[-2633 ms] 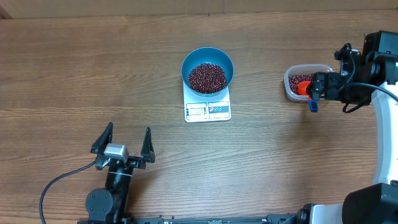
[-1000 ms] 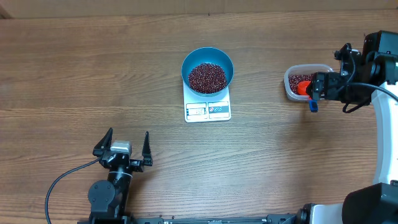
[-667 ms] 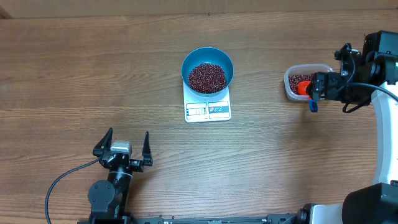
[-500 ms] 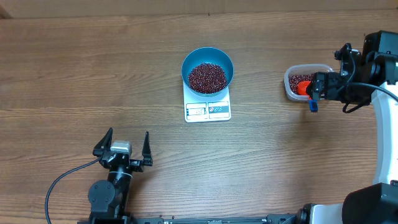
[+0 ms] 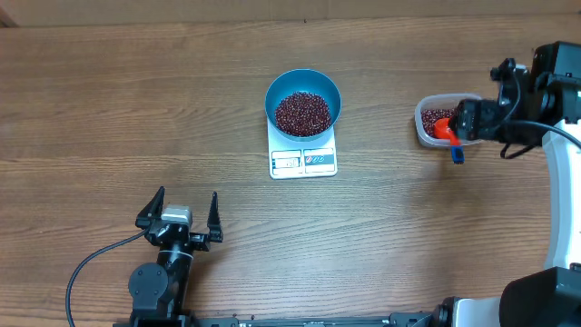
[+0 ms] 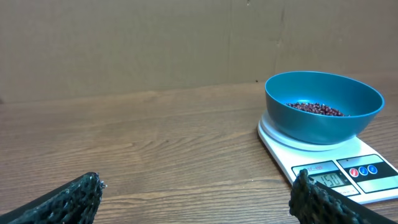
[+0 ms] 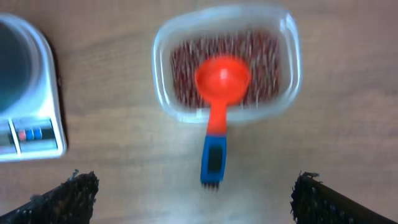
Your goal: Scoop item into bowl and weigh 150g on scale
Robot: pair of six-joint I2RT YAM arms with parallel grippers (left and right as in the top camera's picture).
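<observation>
wooden table, white scale at centre, clear tub at right

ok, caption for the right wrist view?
Open right tool near clear tub of beans; orange scoop rests inside, handle over rim; scale at left.

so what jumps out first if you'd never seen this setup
The round bright blue bowl, holding a heap of small dark red-brown beans, sits on the small flat white scale at the middle of the wooden table. Off to the right, an orange scoop with a blue handle lies in a clear plastic tub of more beans, its handle sticking out over the rim.
</observation>
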